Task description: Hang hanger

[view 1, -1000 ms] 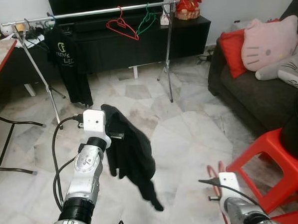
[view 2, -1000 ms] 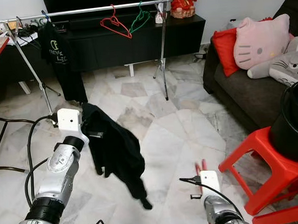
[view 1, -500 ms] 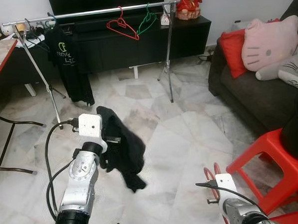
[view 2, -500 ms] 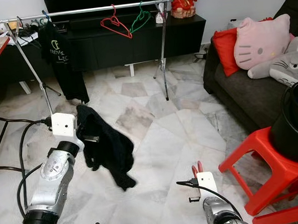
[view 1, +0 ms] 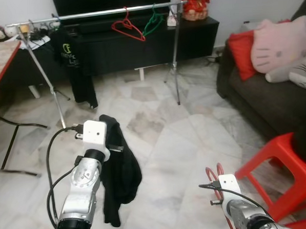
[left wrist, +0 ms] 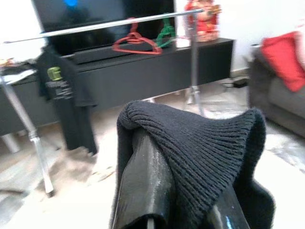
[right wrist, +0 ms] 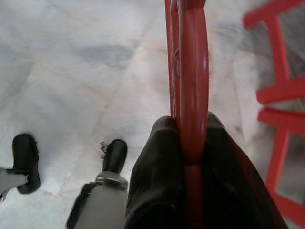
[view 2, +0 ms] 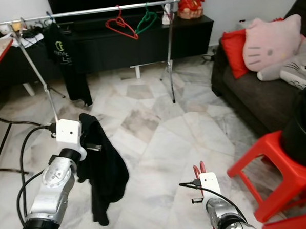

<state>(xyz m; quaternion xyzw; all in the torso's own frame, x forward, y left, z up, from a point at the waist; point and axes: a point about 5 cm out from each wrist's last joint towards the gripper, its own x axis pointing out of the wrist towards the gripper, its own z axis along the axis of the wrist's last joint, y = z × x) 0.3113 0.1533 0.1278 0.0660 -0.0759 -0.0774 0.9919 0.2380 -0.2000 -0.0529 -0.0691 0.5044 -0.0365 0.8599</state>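
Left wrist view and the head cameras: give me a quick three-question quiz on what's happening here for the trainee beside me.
1. True or false: the left gripper holds a black knitted garment draped over its fingers.
2. What is clamped in the right gripper?
A. a green hanger
B. a red hanger
C. a pink cushion
3. Fill in: on the clothes rail, a red hanger and a green hanger hang to the right of a black ____.

Key
1. True.
2. B: the held red hanger is pinched between the fingers.
3. T-shirt, with a green print.
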